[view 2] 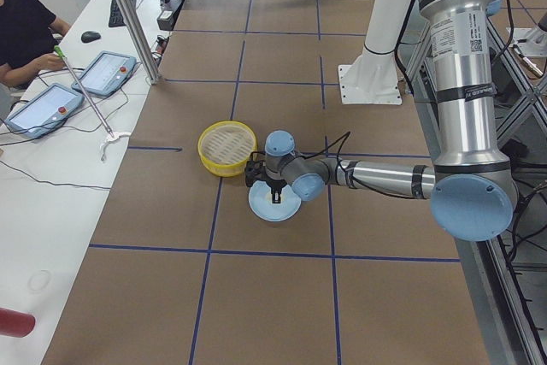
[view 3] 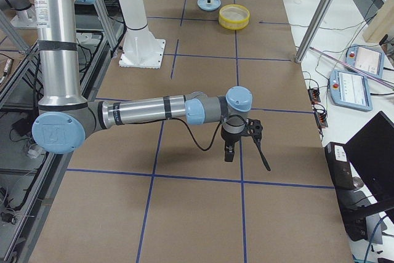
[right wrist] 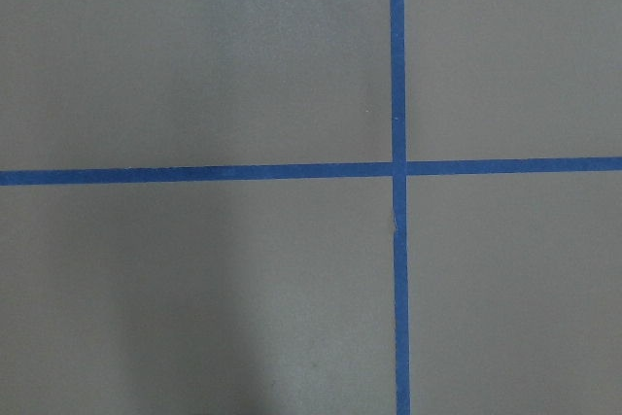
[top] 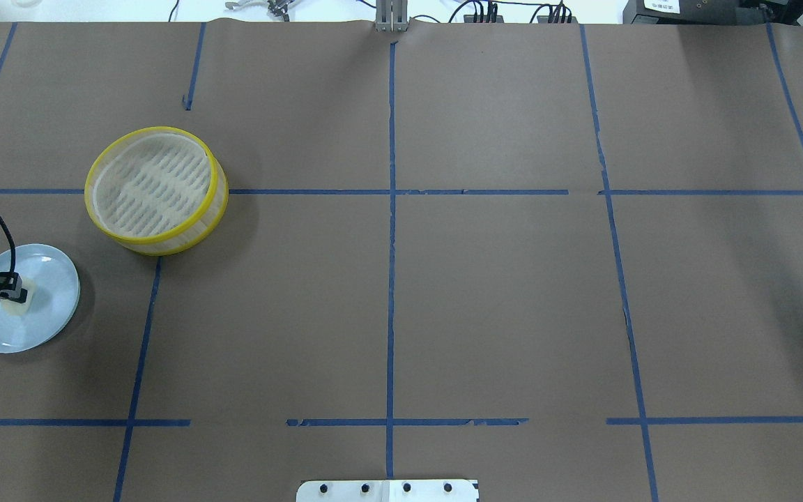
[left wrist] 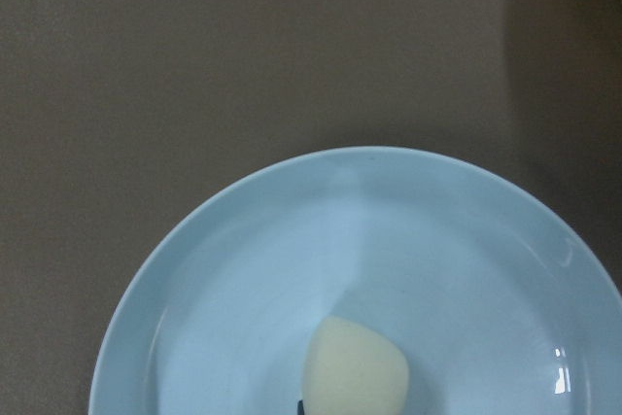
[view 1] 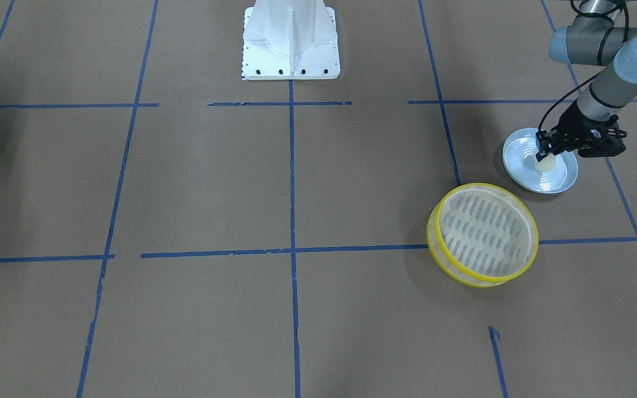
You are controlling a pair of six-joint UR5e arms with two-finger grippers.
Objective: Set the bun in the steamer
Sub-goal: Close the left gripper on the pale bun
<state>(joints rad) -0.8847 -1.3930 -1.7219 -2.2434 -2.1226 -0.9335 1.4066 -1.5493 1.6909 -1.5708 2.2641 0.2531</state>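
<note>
The bun [view 1: 545, 162] is a small cream-white lump on the pale blue plate [view 1: 552, 180], at the table's left end. My left gripper [view 1: 544, 155] points down onto the plate with its fingers closed around the bun's top. The overhead view shows the same: gripper [top: 17, 291], bun [top: 24, 302], plate [top: 42, 321]. In the left wrist view the bun [left wrist: 355, 371] sits low on the plate [left wrist: 389, 230]. The yellow-rimmed steamer [view 1: 483, 235] stands empty beside the plate, also in the overhead view [top: 154, 188]. My right gripper [view 3: 229, 154] hangs over bare table far away; I cannot tell its state.
The white robot base [view 1: 291, 44] stands at the table's robot-side edge. Blue tape lines cross the brown table cover. A seated operator [view 2: 21, 23] and tablets [view 2: 107, 73] are on a side table beyond a metal pole [view 2: 128, 14].
</note>
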